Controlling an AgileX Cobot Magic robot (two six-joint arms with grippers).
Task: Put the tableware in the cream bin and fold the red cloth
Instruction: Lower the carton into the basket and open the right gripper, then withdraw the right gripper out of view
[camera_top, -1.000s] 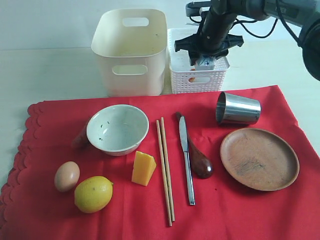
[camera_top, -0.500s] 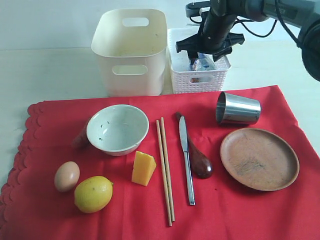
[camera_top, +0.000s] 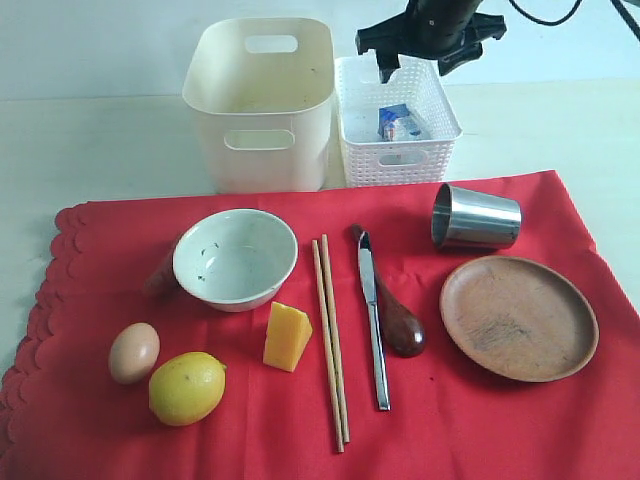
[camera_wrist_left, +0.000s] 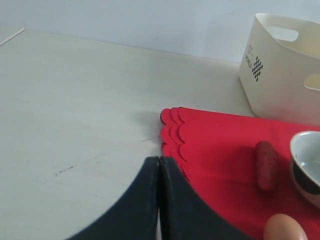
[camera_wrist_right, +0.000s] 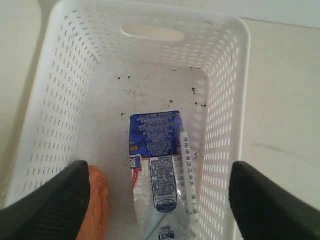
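The red cloth (camera_top: 480, 430) lies flat, its scalloped edge (camera_wrist_left: 172, 135) on the left. On it are the pale bowl (camera_top: 236, 258), two chopsticks (camera_top: 330, 340), the steel knife (camera_top: 372, 320), the dark wooden spoon (camera_top: 402, 328), the steel cup (camera_top: 476, 217) on its side and the wooden plate (camera_top: 518, 317). Behind the cloth stands the cream bin (camera_top: 260, 100). My right gripper (camera_top: 415, 68) hovers open above the white basket, holding nothing. My left gripper (camera_wrist_left: 159, 160) is shut and empty, held up beside the cloth's scalloped corner; the exterior view does not show it.
The white lattice basket (camera_top: 398, 155) next to the bin holds a blue-white milk carton (camera_wrist_right: 162, 165) and an orange item (camera_wrist_right: 97, 200). An egg (camera_top: 134, 352), a lemon (camera_top: 187, 388), a cheese wedge (camera_top: 287, 336) and a reddish sausage (camera_wrist_left: 266, 165) lie on the cloth's left part.
My right gripper has opened wider and risen out of the white basket. The milk carton stays lying inside it.
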